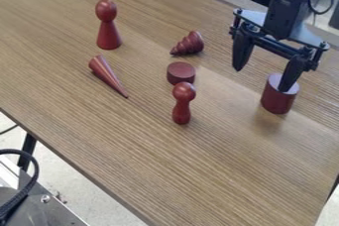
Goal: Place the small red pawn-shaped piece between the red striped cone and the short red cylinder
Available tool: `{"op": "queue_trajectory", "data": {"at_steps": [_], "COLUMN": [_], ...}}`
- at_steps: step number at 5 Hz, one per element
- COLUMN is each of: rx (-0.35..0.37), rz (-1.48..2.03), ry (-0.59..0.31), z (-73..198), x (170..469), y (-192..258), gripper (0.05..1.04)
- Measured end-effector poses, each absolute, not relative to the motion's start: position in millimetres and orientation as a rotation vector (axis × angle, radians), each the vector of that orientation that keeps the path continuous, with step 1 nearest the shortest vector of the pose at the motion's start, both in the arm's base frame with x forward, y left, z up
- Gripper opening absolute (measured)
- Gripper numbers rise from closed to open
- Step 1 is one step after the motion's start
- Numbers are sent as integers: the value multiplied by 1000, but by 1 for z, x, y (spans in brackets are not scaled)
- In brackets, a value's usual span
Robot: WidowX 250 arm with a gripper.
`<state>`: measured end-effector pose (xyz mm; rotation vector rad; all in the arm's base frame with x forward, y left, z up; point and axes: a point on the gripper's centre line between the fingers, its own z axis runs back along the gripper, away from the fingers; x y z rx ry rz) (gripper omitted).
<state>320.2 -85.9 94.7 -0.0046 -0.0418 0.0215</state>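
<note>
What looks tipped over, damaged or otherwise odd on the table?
The smooth cone and the ridged cone lie on their sides, perhaps tipped. I see no damage or spill. One fingertip of the open claw overlaps the top of the taller cylinder; I can't tell whether they touch.

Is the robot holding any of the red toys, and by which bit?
Nothing is held. The tool is open, with one finger at the top of the taller red cylinder and the other away from it.
</note>
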Motion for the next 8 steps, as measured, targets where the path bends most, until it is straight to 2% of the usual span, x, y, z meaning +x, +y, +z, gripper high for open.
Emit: {"op": "queue_trajectory", "data": {"at_steps": [2, 5, 7, 8], "rx": [11, -6, -22, -19], "rz": [31, 103, 151, 216], "ry": [21, -66, -46, 30], "z": [78, 95, 87, 68], "x": [311, 292, 286, 285], "y": [-76, -48, -39, -30], "gripper": [1001, 1001, 1001, 1001]}}
